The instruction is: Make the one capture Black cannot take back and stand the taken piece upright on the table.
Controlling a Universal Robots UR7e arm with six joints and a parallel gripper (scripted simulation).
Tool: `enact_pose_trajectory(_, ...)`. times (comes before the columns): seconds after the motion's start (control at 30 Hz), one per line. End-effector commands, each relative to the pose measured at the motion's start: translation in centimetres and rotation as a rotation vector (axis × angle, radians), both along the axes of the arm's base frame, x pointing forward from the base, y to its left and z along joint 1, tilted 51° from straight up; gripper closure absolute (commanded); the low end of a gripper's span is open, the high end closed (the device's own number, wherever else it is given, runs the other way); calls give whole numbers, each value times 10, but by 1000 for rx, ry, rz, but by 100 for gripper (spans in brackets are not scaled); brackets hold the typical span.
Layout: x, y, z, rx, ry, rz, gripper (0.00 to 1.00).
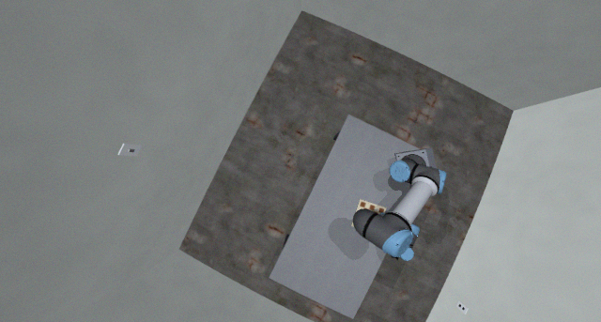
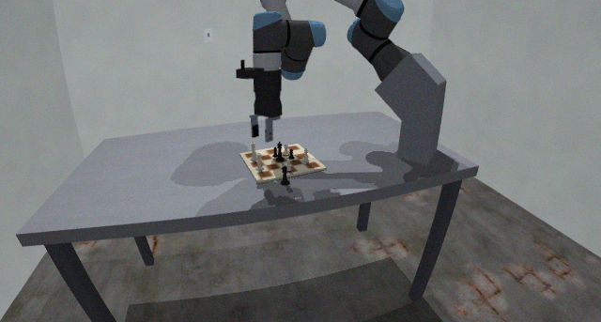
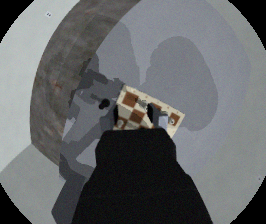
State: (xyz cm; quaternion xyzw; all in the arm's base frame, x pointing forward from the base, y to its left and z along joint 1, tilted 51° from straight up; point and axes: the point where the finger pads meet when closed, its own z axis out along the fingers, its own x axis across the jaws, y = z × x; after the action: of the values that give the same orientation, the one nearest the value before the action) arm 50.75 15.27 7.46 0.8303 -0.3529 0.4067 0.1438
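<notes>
A small chessboard (image 2: 283,163) with tan and brown squares lies on the grey table, with several white and black pieces standing on it. One black piece (image 2: 285,176) stands upright at the board's near edge; I cannot tell if it is on the board or on the table. My gripper (image 2: 261,130) hangs open and empty above the board's far left corner, well clear of the pieces. In the overhead view the arm hides most of the board (image 1: 371,207). In the wrist view the board (image 3: 144,113) shows small, beyond the gripper body.
The robot's grey pedestal (image 2: 415,111) stands on the table to the right of the board. The grey table (image 2: 225,172) stretches wide to the left of the board and behind it.
</notes>
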Motion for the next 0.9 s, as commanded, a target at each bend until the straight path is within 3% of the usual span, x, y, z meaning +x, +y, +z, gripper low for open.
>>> enact_pose_trajectory(0.0, 2, -5, 8, 105, -93, -130, 0)
enact_pose_trajectory(0.33, 3, -18, 21, 285, -262, -329, 0)
enact_pose_trajectory(0.87, 2, -26, 29, 401, -370, -457, 0)
